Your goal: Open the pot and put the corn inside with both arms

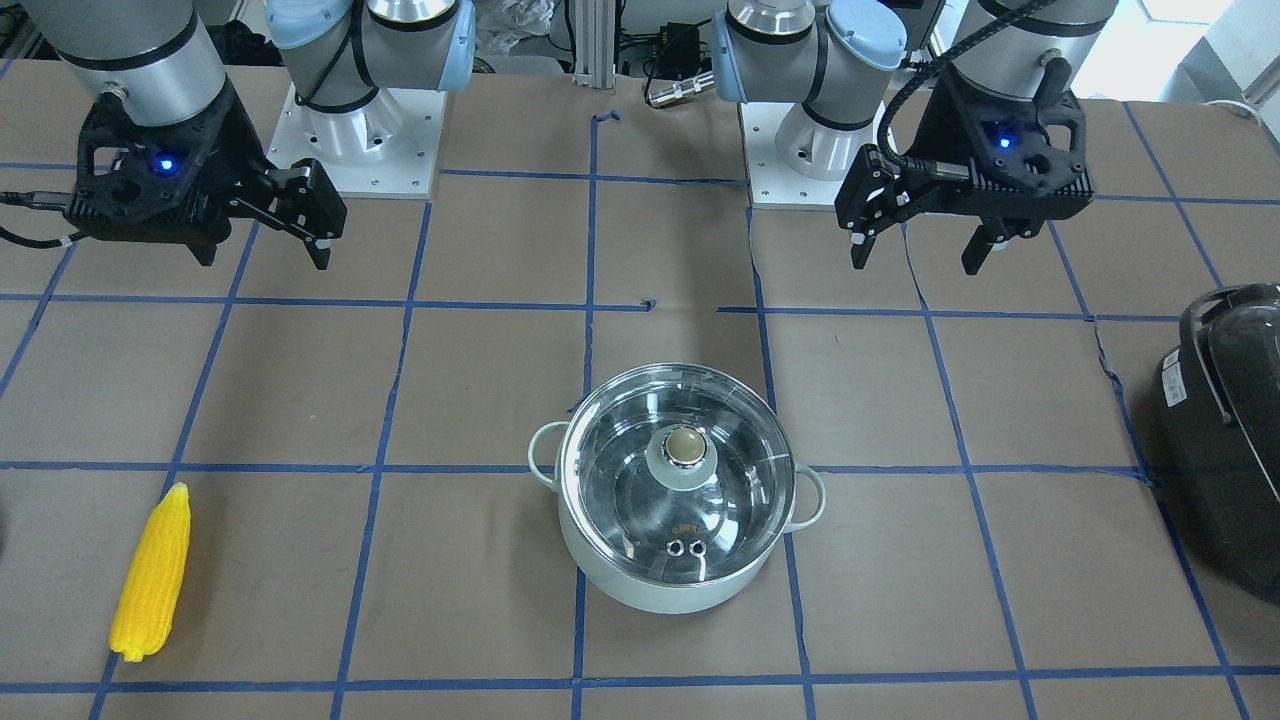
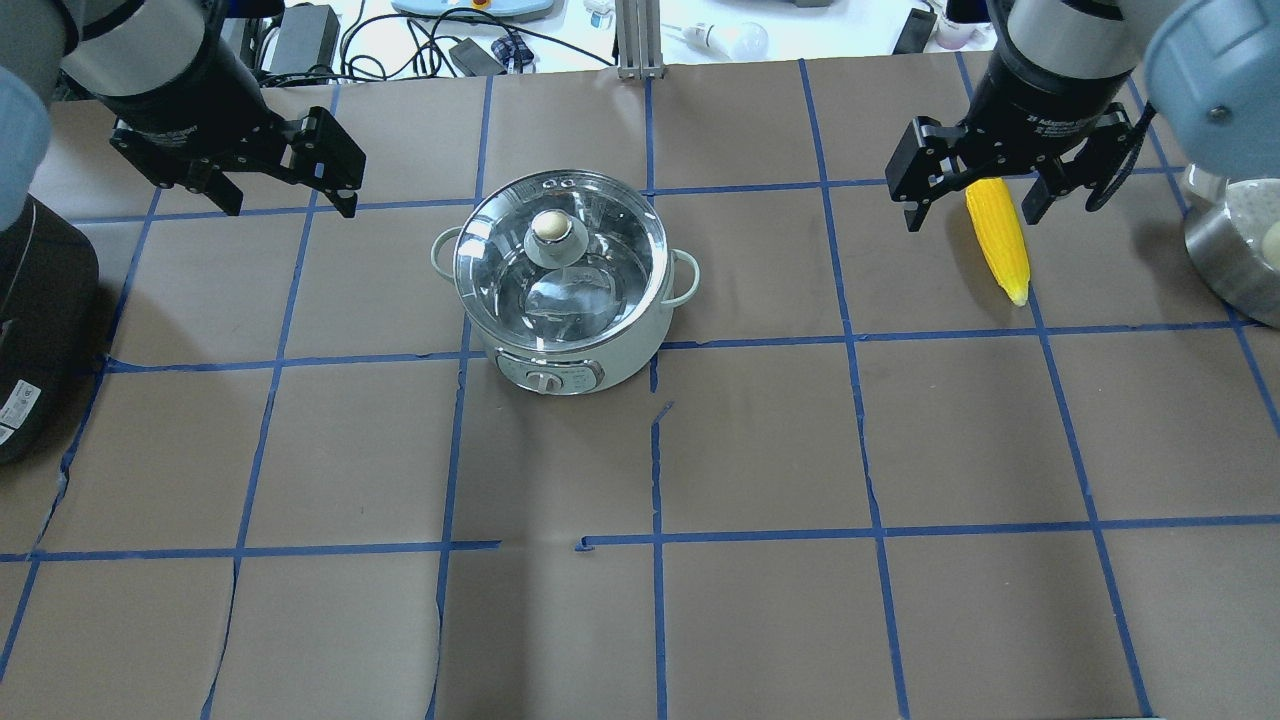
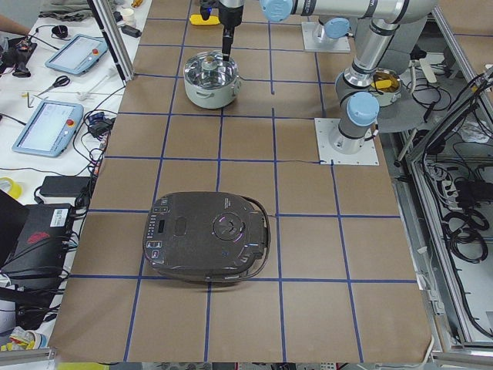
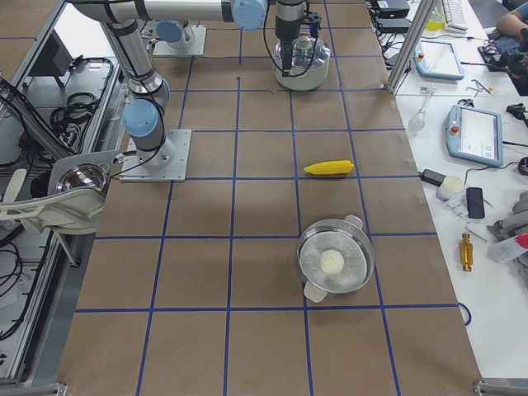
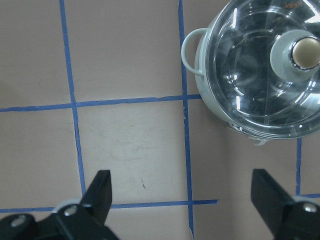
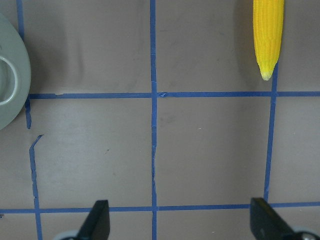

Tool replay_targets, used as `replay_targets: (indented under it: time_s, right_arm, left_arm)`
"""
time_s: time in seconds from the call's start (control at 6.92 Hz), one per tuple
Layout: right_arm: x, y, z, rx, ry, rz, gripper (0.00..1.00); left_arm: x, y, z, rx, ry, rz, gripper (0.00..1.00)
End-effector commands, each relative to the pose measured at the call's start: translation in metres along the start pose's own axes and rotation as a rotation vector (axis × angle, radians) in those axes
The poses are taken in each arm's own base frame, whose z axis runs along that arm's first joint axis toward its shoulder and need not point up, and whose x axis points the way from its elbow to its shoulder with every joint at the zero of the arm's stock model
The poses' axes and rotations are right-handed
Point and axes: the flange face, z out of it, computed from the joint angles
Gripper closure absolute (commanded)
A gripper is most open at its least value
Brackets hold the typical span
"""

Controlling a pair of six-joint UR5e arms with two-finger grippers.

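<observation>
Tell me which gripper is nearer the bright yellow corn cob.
Right. The right gripper hovers open on the same side of the table as the yellow corn cob. The left gripper hangs beyond the mint-green lidded pot, on the opposite side.

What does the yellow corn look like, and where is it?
The corn is bright yellow with rows of kernels and looks like plastic. It is fat at one end and narrows to a pale tip that points toward the robot. It lies flat on the brown table, on the robot's right, well apart from the pot. Only the table touches it; the open right gripper hangs higher up.
</observation>
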Motion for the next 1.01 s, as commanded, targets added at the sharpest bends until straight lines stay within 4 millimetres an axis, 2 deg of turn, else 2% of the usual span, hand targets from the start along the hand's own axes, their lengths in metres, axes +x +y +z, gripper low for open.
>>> replay_targets:
  time_s: [0.0, 0.29, 0.72, 0.87]
  right_arm:
    - [-0.0002, 0.0002, -0.0007, 0.001, -0.002, -0.001, 0.0]
    - [-0.0002, 0.001, 0.0, 0.0, -0.002, -0.001, 0.0]
    - [0.0003, 0.0017, 0.0, -0.001, 0.004, -0.001, 0.0]
    - [-0.0002, 0.0015, -0.0007, 0.001, -0.002, -0.001, 0.0]
  left_arm:
    - [0.0, -0.0002, 0.0003, 0.0, 0.0, -0.001, 0.0]
    - [0.0, 0.0006, -0.0019, 0.003, 0.0, -0.001, 0.0]
    - [0.0037, -0.0063, 0.0069, -0.011, 0.027, -0.058, 0.0]
    - [0.0033, -0.0045, -0.0008, -0.002, 0.022, -0.051, 0.0]
